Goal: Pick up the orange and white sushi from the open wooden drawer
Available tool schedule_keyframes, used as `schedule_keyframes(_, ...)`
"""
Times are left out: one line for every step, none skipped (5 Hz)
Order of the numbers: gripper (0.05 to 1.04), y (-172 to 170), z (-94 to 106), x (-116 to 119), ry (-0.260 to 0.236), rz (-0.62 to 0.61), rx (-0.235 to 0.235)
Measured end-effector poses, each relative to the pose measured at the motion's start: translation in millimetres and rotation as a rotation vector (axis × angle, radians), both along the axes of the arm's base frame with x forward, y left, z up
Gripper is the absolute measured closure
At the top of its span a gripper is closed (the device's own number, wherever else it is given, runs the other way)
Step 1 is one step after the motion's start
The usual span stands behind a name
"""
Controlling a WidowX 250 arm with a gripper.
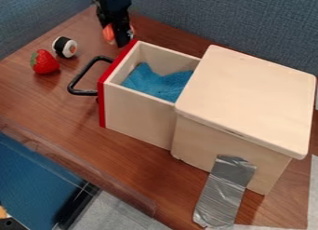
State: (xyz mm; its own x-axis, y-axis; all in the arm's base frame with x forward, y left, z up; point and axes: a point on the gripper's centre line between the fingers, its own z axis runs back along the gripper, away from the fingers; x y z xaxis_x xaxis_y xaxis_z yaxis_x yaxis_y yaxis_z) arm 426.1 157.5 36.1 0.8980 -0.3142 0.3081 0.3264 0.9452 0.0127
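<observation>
Camera view, gripper (120, 42) partly hiding an orange object (109, 34), we are not discerning whether open or closed

We see black gripper (122, 42) at 11 o'clock, orange-pink object (109, 34) beside it. At 10: red strawberry (43, 63), green-topped; black-and-white roll (64, 47), orange spot on end; black handle (78, 78). Pale wood box (242, 103) at 3, drawer (140, 115) likewise, red-fronted; blue cloth (158, 84) inside. Silver-grey tape (225, 189) at 5. Tabletop (37, 101) reddish-brown, wood-grained. Blue-grey speckled partition (229, 19) at 1.
</observation>
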Motion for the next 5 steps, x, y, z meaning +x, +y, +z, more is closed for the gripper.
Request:
schedule_keyframes(0.144,3,-6.2,-1,0.01,0.001,0.031)
schedule_keyframes(0.076,-1,-12.3,-5,0.022,-0.017,0.035)
schedule_keyframes(0.082,-9,-16.5,-13,0.033,-0.026,0.003)
schedule_keyframes(0.083,-11,21.1,-19,-0.054,-0.045,-0.007)
schedule_keyframes(0.083,-4,29.7,-32,-0.076,-0.038,-0.009)
